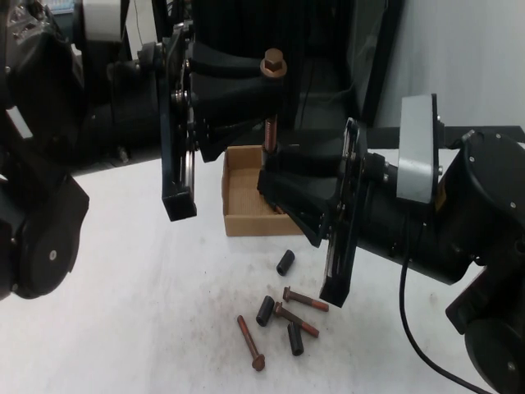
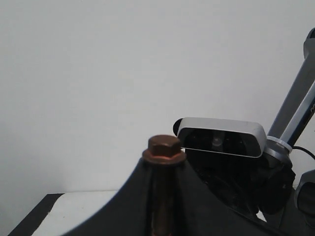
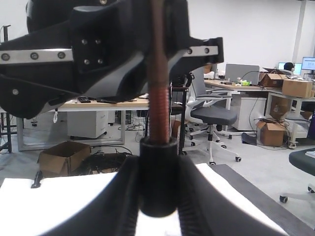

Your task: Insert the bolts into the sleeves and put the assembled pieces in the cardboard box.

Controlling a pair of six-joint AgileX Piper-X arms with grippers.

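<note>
Left gripper (image 1: 273, 92) is up above the cardboard box (image 1: 254, 223), fingers pinching a bolt (image 1: 269, 131) just under its hex head, with the bolt upright. Right gripper (image 1: 276, 160) sits directly below it, over the box's far edge, clamped on a black sleeve (image 3: 157, 177). The bolt's threaded end is in the sleeve's top opening; can't tell how deep. The box stands open on the white bench (image 1: 123, 287). In front of the box, toward the arms, lie three loose sleeves (image 1: 285, 263) and three loose bolts (image 1: 305, 300). One of those sleeves is nearest the box, and the rest are bunched just beyond it.
</note>
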